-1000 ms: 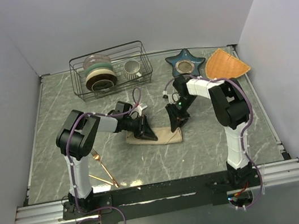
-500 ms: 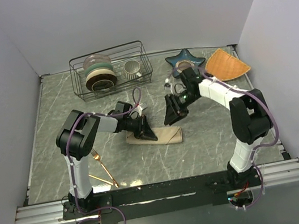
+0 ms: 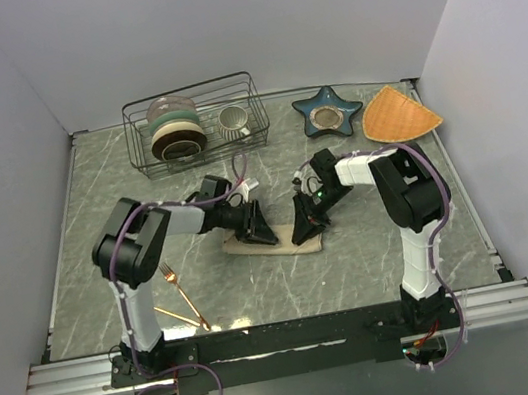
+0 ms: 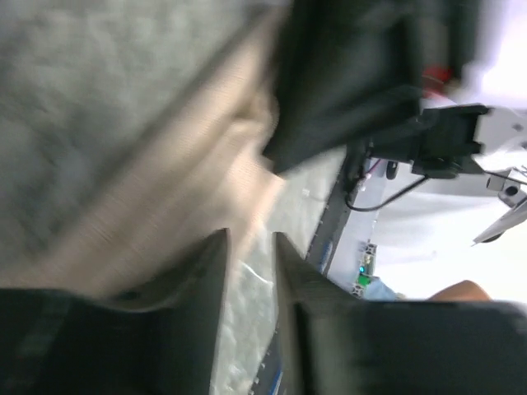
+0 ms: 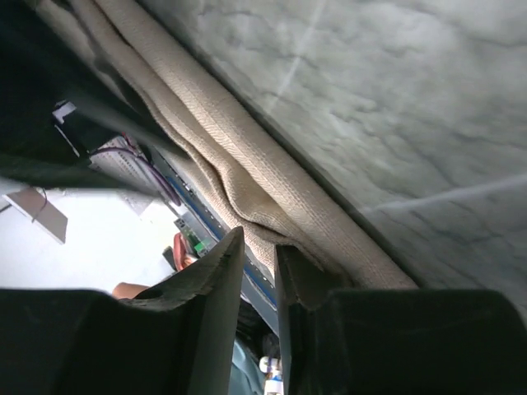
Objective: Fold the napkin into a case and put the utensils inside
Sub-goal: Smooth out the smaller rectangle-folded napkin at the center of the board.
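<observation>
**Both pincers down on the folded napkin, mid-table**

Near edge: an aluminium rail [image 3: 268, 344] carries both arm bases. Purple cables loop below it. The table [image 3: 356, 263] is grey-green stone-patterned, with plain white walls on three sides.

Nearer than the left pincer [image 3: 259, 229] and off to its left, the gold fork [image 3: 183, 294] and spoon [image 3: 174, 315] lie crossed on bare table, well apart from the cloth.

Mid-table: the napkin [image 3: 284, 244] is folded to a long narrow beige strip. The left pincer sits near its middle. The right pincer [image 3: 303, 229] sits near its right end, and the two stand close, tips angled toward each other.

Left wrist view is blurred. The fingers stand a narrow gap apart with the cloth edge at their tips; cannot tell whether cloth is pinched. Right wrist view shows the same narrow gap, with layered folds just past the tips; cannot tell if gripped.

Beyond the left pincer, a wire rack [image 3: 245, 84] holds upright plates and a ribbed mug [image 3: 234, 119]. Beyond the right pincer sits a blue star-shaped dish [image 3: 328, 111]. Farther right of it lies an orange wedge mat [image 3: 398, 113].
</observation>
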